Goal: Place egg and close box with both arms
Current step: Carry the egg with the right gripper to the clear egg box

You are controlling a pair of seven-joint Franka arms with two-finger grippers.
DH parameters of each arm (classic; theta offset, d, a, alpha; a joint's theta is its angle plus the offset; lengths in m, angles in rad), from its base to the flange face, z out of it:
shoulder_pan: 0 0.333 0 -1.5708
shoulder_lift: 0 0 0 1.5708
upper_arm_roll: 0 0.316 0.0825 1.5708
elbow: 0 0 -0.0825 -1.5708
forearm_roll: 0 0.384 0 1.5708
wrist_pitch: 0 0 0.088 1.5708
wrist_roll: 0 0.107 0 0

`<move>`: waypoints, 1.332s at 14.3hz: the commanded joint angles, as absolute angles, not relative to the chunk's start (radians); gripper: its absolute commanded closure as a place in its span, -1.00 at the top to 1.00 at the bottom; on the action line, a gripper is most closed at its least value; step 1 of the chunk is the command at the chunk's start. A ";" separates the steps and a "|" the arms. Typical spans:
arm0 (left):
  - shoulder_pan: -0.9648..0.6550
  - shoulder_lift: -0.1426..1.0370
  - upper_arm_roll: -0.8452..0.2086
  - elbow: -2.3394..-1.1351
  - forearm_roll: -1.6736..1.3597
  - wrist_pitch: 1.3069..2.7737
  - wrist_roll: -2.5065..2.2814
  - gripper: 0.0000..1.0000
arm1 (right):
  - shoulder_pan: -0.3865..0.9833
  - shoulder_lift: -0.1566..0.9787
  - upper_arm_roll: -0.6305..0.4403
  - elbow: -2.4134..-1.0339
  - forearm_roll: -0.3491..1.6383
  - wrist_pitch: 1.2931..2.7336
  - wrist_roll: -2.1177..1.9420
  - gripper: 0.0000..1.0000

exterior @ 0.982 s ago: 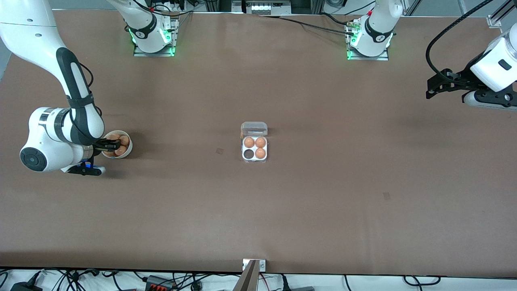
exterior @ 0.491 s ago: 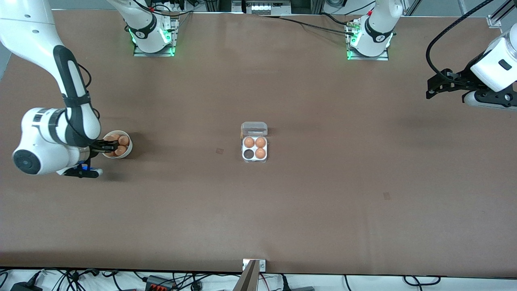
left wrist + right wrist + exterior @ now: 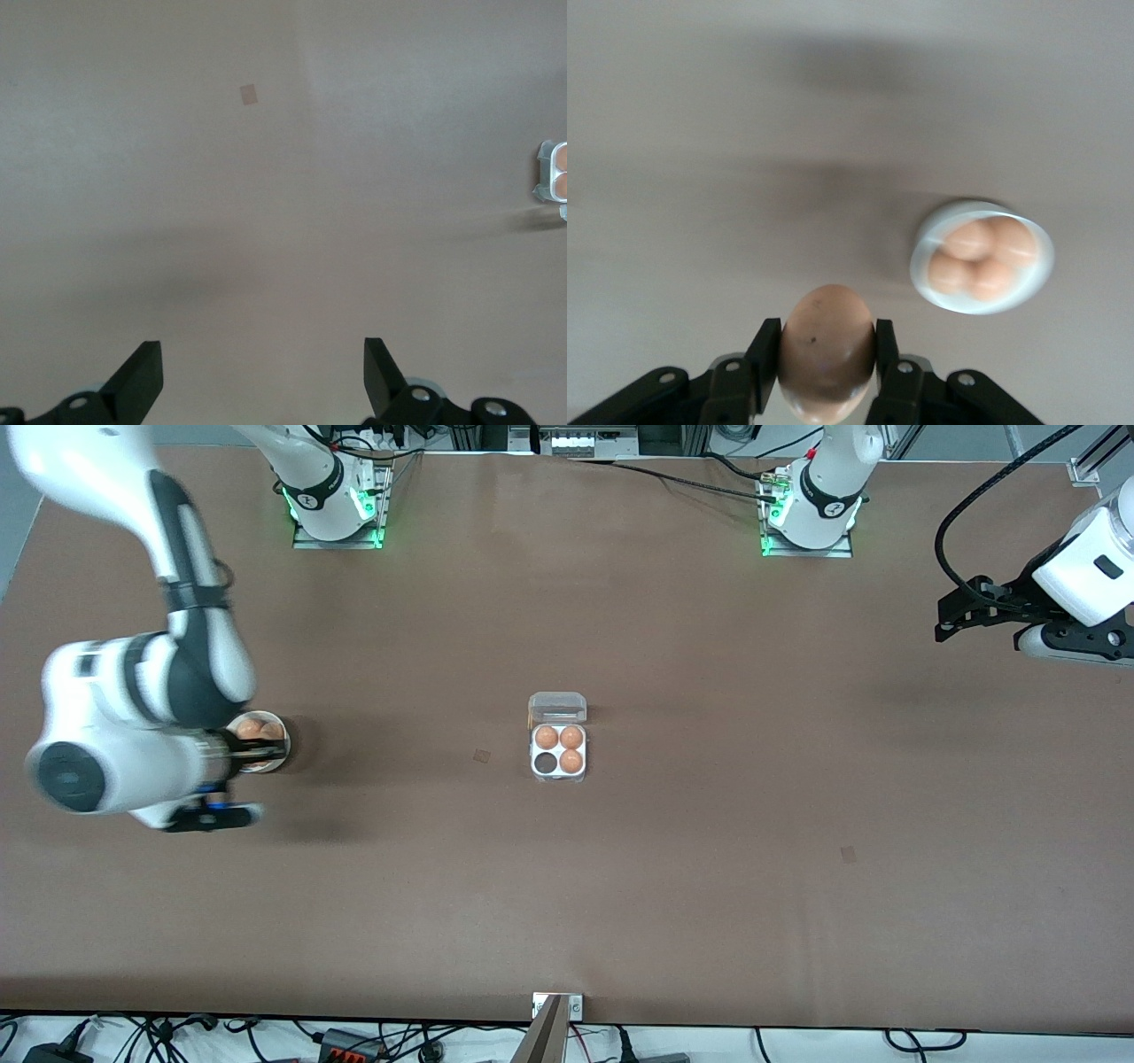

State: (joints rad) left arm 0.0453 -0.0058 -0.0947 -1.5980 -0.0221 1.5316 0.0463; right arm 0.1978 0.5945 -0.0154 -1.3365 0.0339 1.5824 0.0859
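The box (image 3: 558,776) sits mid-table with its clear lid (image 3: 557,707) open, on the side farther from the camera. It holds three brown eggs, and one dark cell (image 3: 545,763) is empty. My right gripper (image 3: 827,343) is shut on a brown egg (image 3: 827,350) and holds it above the table, well up and off to the side of the white bowl (image 3: 919,266). In the front view the right gripper (image 3: 259,755) overlaps the bowl (image 3: 282,740). My left gripper (image 3: 260,354) is open and empty, waiting in the air at the left arm's end of the table (image 3: 943,627). The box's edge (image 3: 542,150) shows in the left wrist view.
The white bowl holds several more brown eggs (image 3: 982,257) and stands toward the right arm's end of the table. Bare brown tabletop lies between the bowl and the box. A small metal bracket (image 3: 558,1005) sits at the table's front edge.
My right arm has risen from the bowl with an egg in its fingers and is moving. The left arm and the box have not moved.
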 commanded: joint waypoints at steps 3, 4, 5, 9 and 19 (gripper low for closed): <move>0.052 0.008 -0.097 -1.565 -0.035 1.508 0.060 1.00 | 0.405 0.640 -0.023 -1.309 0.061 1.737 0.299 -0.59; 0.052 0.008 -0.097 -1.565 -0.035 1.508 0.060 1.00 | 0.426 0.652 -0.014 -1.305 0.081 1.777 0.326 -0.59; 0.052 0.008 -0.097 -1.565 -0.035 1.508 0.060 1.00 | 0.437 0.666 -0.002 -1.302 0.139 1.798 0.350 -0.59; 0.052 0.008 -0.097 -1.565 -0.035 1.508 0.060 1.00 | 0.483 0.762 0.009 -1.220 0.271 1.847 0.376 -0.58; 0.052 0.008 -0.097 -1.565 -0.035 1.509 0.060 1.00 | 0.555 0.896 0.052 -1.146 0.316 1.967 0.413 -0.59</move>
State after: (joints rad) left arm 0.0459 -0.0057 -0.0944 -1.5978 -0.0221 1.5315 0.0463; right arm 0.5416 0.8610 0.0455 -1.1917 0.3023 1.9652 0.3855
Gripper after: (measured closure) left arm 0.000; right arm 0.529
